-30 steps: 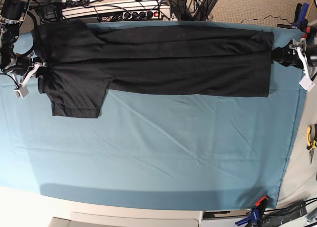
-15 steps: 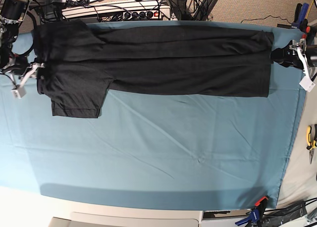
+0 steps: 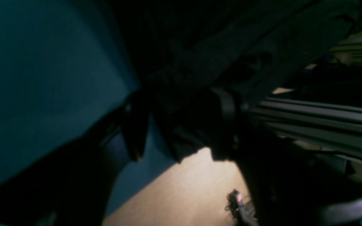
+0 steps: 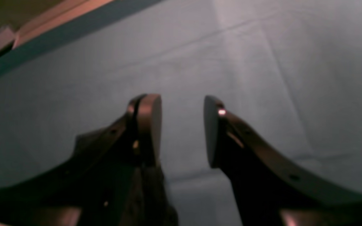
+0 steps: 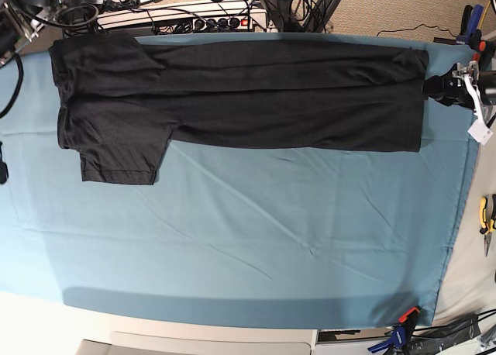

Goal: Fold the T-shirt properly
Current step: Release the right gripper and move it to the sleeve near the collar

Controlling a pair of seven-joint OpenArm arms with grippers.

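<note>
Left claw (image 3: pixel 181 125) hovers part open above the black T-shirt (image 3: pixel 231 53) hem over teal cloth (image 3: pixel 42 78).

The left wrist view is dark and blurred, so the left hand (image 3: pixel 181 131) merges into the T-shirt (image 3: pixel 218 53).

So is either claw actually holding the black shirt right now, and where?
The left gripper seems to hover part open above the T-shirt at its end edge, though the view is dark. The right gripper is open, holding nothing.
</note>
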